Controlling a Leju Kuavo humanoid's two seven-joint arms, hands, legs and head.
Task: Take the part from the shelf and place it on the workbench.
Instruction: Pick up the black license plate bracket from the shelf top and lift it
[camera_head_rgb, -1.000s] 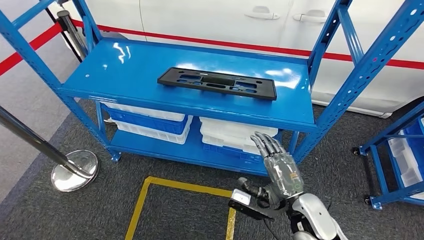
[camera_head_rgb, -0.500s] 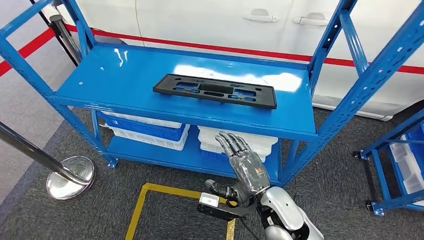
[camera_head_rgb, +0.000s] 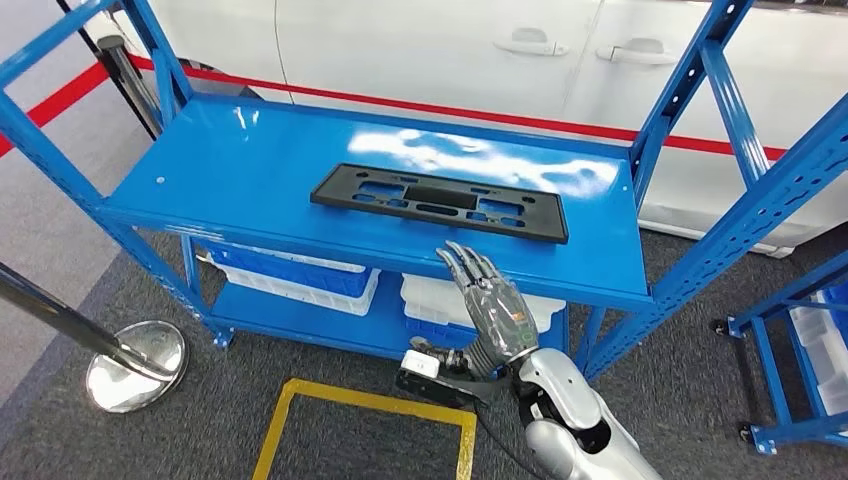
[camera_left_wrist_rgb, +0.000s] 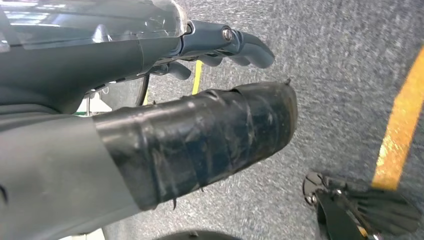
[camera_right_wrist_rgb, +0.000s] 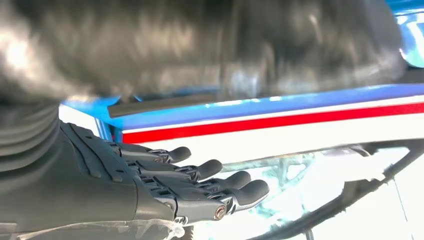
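Reaching up from below, my right hand (camera_head_rgb: 492, 312) sits in front of the blue metal shelf rack (camera_head_rgb: 250, 165), its dark fingers (camera_head_rgb: 462, 263) stretched out straight and slightly apart, holding nothing. The fingertips overlap the front lip of the upper shelf board in the head view, just short of the long flat black plastic part with rectangular cut-outs (camera_head_rgb: 440, 201). That part lies flat on the upper shelf board, lengthwise along it and right of its middle, untouched and apart from my fingers.

From the right wrist view the same fingers (camera_right_wrist_rgb: 210, 172) lie side by side, extended, with a blue shelf edge and a red barrier belt beyond them (the thick dark shape across that picture is too blurred for me to name).

My left hand (camera_left_wrist_rgb: 150, 100) hangs over the grey carpet floor (camera_left_wrist_rgb: 340, 65), its tape-wrapped thumb (camera_left_wrist_rgb: 200, 135) straight and its fingers (camera_left_wrist_rgb: 250, 50) loosely extended with nothing in them.

On the lower shelf rest white and blue plastic bins (camera_head_rgb: 295, 277). Yellow tape lines (camera_head_rgb: 300, 420) mark a square on the carpet, a chrome stanchion base (camera_head_rgb: 135, 352) stands to the left, and a white car body behind a red barrier belt fills the background behind the rack.
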